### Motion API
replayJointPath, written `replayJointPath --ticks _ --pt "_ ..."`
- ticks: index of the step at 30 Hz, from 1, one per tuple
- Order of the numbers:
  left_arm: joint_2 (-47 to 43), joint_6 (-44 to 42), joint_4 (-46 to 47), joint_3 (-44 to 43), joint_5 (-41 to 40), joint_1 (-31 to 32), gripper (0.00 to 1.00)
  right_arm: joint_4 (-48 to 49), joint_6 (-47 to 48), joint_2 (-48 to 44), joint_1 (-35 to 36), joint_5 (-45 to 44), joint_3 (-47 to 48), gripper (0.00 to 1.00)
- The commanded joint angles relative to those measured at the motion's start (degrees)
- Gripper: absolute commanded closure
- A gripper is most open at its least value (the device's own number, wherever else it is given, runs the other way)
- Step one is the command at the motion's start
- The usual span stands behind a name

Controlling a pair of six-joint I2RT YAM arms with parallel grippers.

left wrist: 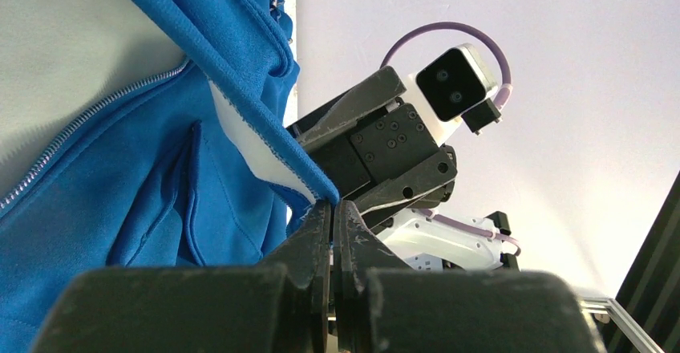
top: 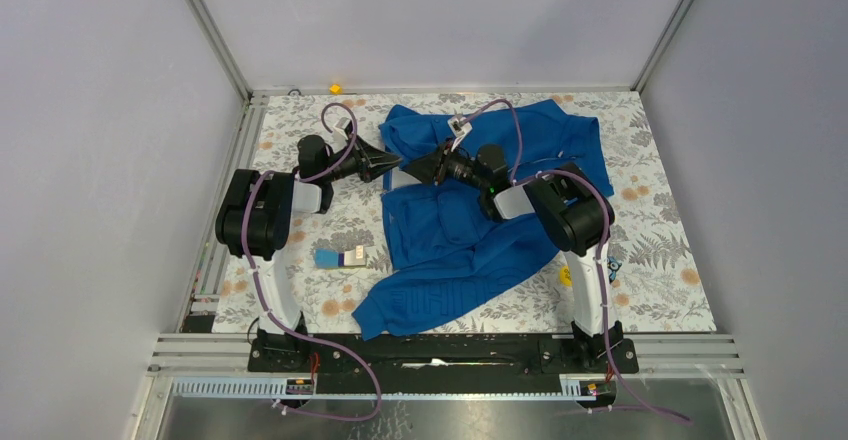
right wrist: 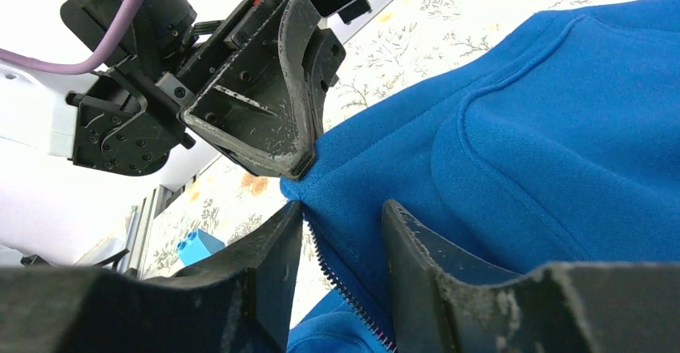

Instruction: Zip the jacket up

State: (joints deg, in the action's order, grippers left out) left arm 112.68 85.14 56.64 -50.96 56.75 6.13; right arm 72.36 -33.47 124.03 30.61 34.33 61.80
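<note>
The royal-blue jacket (top: 450, 230) lies crumpled on the flowered table cover, its front open. My left gripper (top: 388, 168) reaches in from the left at the jacket's left edge. In the left wrist view the left gripper (left wrist: 333, 203) is shut on a corner of the jacket's (left wrist: 120, 176) front edge, and the silvery zipper (left wrist: 88, 120) runs off to the left. My right gripper (top: 415, 171) faces it from the right. In the right wrist view the right gripper (right wrist: 345, 213) is open, its fingers on either side of the jacket (right wrist: 521, 144) edge with the zipper teeth (right wrist: 345, 289).
A blue and white toy brick (top: 340, 257) lies left of the jacket and also shows in the right wrist view (right wrist: 199, 246). A small yellow piece (top: 335, 88) sits at the back edge. Small objects (top: 612, 265) lie by the right arm. Walls enclose the table.
</note>
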Motion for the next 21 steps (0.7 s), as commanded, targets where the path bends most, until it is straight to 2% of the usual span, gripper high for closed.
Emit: replayJointPath --ticks 1,3,6,9,12,13,15,16,17,19,21 --pt "0.2 -1.2 3.3 0.1 1.1 0.4 1.0 6.8 -2.0 1.2 0.0 2.1 2.3 0.55" --pt "-0.1 -2.7 1.5 -0.1 0.9 0.4 1.0 7.0 -2.1 1.2 0.0 2.3 2.5 0.6" --pt "-0.8 -5.5 -2.2 -0.5 0.6 0.5 1.0 6.7 -2.0 1.1 0.0 2.8 2.8 0.76" --pt "-1.9 -10.1 -9.2 -1.4 -0.5 0.5 1.0 4.8 -0.4 0.9 -0.1 3.4 3.5 1.0" --pt "-4.5 -18.7 -21.0 -3.5 -3.0 0.5 1.0 1.4 4.2 -0.4 -0.8 4.4 3.5 1.0" --pt "-5.8 -22.6 -26.9 -4.8 -4.6 0.3 0.93 -1.2 6.7 -0.5 -1.1 6.4 4.6 1.0" --pt "-9.2 -31.5 -40.0 -7.4 -9.5 0.2 0.72 -8.1 13.6 -1.0 -1.4 8.2 6.4 1.0" --pt "-11.1 -34.5 -43.6 -7.8 -11.8 0.1 0.57 -12.0 16.7 -0.9 -1.5 9.1 7.9 1.0" --pt "-13.3 -36.0 -46.1 -7.3 -14.1 -0.1 0.5 -16.3 19.2 -0.5 -1.4 9.7 9.8 1.0" --pt "-17.3 -38.6 -50.3 -5.5 -19.2 -0.4 0.41 -23.8 22.1 0.9 -1.4 11.6 14.3 1.0" --pt "-19.9 -39.5 -52.0 -2.6 -22.8 -0.6 0.37 -28.1 24.6 1.8 -1.4 12.6 17.5 1.0"
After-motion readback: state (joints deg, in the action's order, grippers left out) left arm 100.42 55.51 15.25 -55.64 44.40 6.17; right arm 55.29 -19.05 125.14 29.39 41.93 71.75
